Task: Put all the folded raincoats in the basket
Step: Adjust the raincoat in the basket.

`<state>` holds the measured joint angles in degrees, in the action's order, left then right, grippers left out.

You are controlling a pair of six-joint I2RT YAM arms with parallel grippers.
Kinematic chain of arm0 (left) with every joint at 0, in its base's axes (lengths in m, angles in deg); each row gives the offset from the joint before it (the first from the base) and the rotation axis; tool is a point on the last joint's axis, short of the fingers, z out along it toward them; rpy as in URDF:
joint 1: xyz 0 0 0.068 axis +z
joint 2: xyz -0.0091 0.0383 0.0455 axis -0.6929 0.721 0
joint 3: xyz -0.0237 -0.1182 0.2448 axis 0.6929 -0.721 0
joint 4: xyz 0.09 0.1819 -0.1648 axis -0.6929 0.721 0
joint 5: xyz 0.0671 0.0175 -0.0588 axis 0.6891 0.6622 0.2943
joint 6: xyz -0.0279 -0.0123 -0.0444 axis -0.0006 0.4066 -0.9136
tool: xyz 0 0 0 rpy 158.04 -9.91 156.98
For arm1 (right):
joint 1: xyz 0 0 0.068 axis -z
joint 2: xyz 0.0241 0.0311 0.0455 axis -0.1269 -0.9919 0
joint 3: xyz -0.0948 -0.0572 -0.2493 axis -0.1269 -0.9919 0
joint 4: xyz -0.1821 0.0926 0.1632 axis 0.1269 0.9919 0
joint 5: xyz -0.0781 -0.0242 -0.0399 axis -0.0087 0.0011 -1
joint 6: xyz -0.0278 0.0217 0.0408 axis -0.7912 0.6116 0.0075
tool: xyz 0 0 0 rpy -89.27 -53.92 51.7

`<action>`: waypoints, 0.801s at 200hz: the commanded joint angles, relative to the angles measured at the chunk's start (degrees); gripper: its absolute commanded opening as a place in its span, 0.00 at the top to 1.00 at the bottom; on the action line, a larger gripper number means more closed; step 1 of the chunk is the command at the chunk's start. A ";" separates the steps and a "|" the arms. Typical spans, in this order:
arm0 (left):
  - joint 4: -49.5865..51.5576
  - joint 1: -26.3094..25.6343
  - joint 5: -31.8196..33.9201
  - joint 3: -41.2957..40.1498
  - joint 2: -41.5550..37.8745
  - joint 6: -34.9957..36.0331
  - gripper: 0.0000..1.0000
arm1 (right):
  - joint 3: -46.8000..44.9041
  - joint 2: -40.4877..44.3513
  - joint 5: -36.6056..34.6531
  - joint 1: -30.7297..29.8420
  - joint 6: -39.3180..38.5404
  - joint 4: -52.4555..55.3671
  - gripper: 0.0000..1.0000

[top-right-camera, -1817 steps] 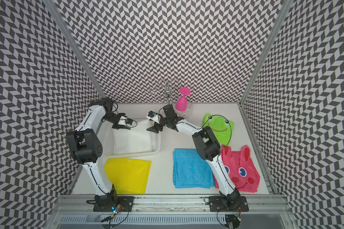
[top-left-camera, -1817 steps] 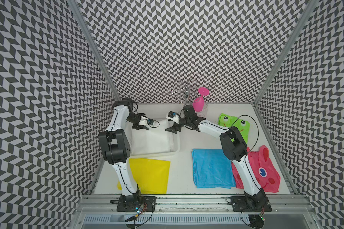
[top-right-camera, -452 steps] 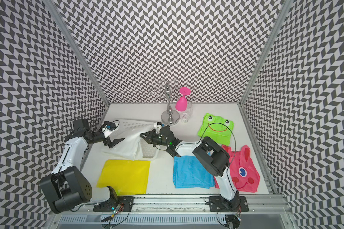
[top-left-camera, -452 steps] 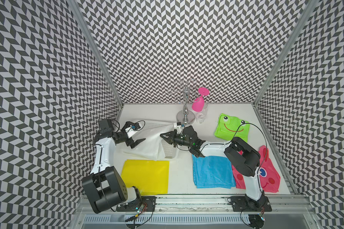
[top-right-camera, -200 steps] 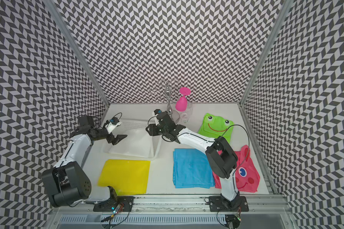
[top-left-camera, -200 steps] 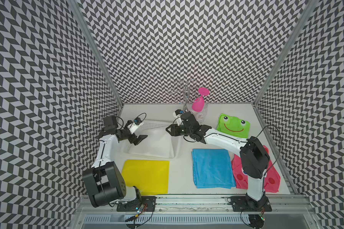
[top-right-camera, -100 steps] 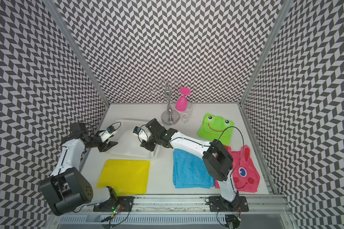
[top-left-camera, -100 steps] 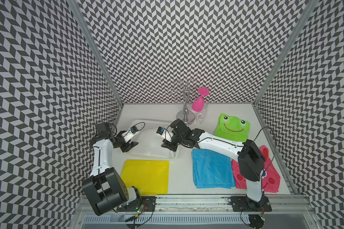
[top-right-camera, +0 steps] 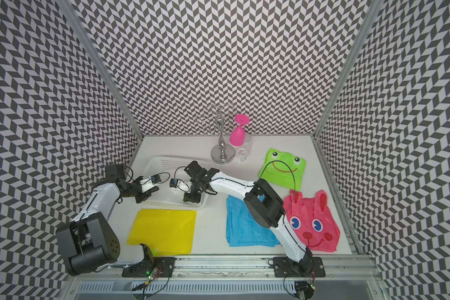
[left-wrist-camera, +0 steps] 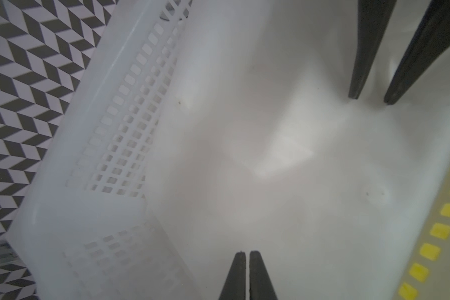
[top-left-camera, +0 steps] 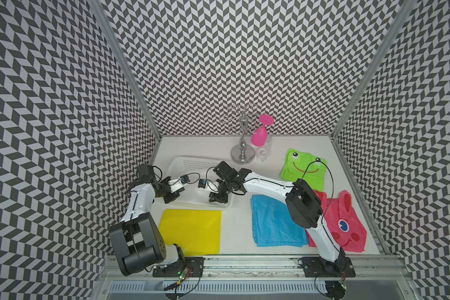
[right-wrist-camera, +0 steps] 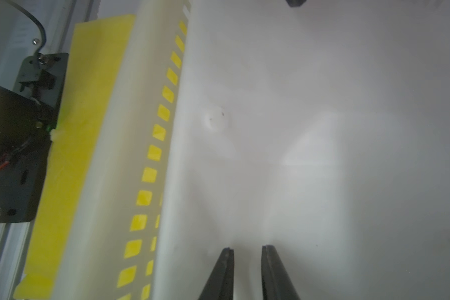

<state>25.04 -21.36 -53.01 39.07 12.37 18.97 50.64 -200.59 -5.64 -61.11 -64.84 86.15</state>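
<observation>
Since the raincoat [left-wrist-camera: 270, 155] already lies inside the basket [top-left-camera: 192, 164], what my next move turns on is that it sits straight beneath both of my end effectors, not off to either side. My left end effector [left-wrist-camera: 245, 253] is pinched shut, its tips all but touching. It is low over the pale, milky fabric near a corner of the basket, and I cannot tell whether a thin fold is caught in it. My right end effector [right-wrist-camera: 247, 249] stands narrow, with a slim gap between its jaws, down at the fabric beside the basket wall that faces the yellow sheet [top-left-camera: 191, 231]. Both work along that same wall, so neither arm is clearly the nearer.

The raincoat covers that part of the basket floor and reaches the perforated side wall. The basket's far end shows bare perforations in both top views. White on white, I cannot make out the fabric's long axis.

I judge the placing all but done. The way out is straight up from the basket, and any fabric caught in my jaws would drag over the rim.
</observation>
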 commanded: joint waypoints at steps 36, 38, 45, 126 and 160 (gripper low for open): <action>2.62 0.29 4.29 0.06 5.09 18.61 1.00 | 7.82 -8.31 -5.56 0.84 7.85 0.06 0.78; 2.68 0.34 4.30 0.35 5.30 18.81 1.00 | 7.94 -8.48 -5.43 0.89 8.37 -0.12 0.78; 3.30 0.59 4.43 1.21 5.95 19.87 1.00 | 8.16 -8.80 -4.96 1.31 10.15 -0.93 0.77; -0.57 0.58 7.12 -1.19 5.99 31.20 0.99 | -2.07 3.90 12.32 7.44 29.13 -16.61 0.69; -13.44 -2.24 9.20 -11.63 0.91 35.56 1.00 | -5.33 7.91 9.87 9.46 42.69 -23.86 0.69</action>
<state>21.00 -21.58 -45.60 34.66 14.60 47.05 46.37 -197.77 4.41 -52.63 -34.08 72.20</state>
